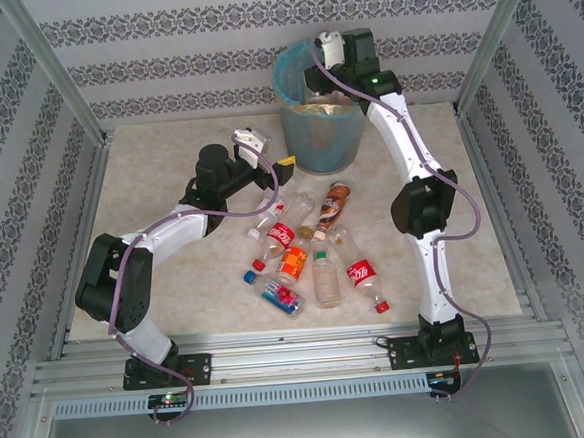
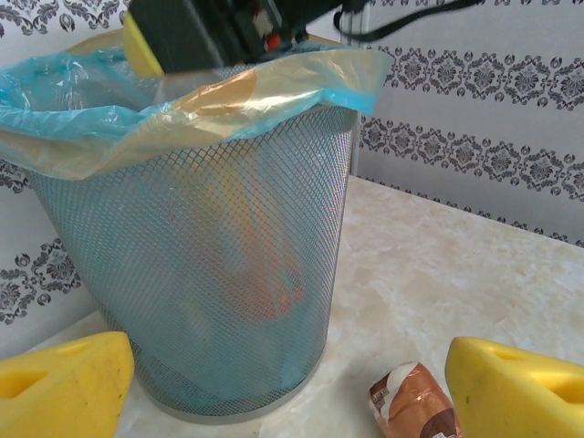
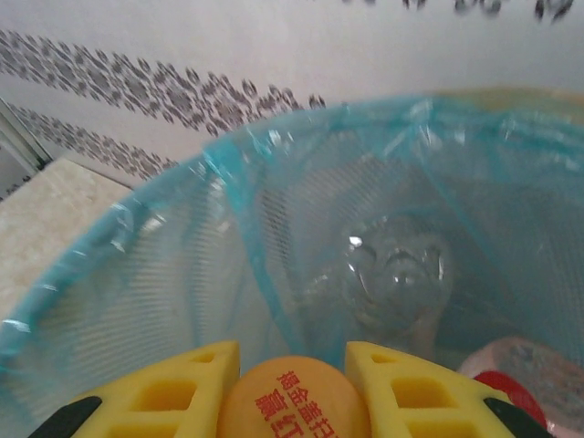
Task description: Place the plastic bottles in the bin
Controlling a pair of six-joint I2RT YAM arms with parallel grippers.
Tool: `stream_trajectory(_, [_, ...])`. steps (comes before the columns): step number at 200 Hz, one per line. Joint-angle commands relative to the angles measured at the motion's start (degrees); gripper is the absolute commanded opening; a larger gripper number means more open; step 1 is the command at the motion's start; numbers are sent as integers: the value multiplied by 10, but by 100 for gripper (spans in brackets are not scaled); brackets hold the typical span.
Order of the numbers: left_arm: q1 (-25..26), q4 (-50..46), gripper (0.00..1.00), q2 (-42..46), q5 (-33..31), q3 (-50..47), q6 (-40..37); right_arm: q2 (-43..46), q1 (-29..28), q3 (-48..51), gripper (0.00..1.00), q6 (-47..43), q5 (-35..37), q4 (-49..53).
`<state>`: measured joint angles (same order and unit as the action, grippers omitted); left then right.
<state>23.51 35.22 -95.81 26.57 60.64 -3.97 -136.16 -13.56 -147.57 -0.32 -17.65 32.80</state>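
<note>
Left jaws gape wide, empty. Clear bottles (image 1: pixel 293 262) with red, orange and blue labels lie clustered on the table (image 1: pixel 130 190). Behind stands the grey mesh, blue-bagged bin (image 1: pixel 319 147); above it, right jaws clamp an orange-topped bottle (image 3: pixel 294 406).

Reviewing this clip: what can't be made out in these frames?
- How many bottles the bin holds: right wrist view, bag folds and blur; one clear bottle is discernible.
- Body of the orange-capped bottle in the right end effector: cut off by the bottom edge.
- Brown-labelled bottle: left wrist view, cut off by the bottom edge.
</note>
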Motion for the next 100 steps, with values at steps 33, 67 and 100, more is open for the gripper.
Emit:
stream_trajectory(33, [-5, 10, 89, -3, 13, -2, 6, -68, 13, 10, 6, -2, -22, -34])
stream_trajectory(67, [-5, 11, 89, -3, 13, -4, 3, -81, 12, 9, 14, -15, -21, -48])
stream_trajectory(100, [-5, 10, 89, -1, 12, -5, 2, -63, 7, 9, 34, -17, -34, -59])
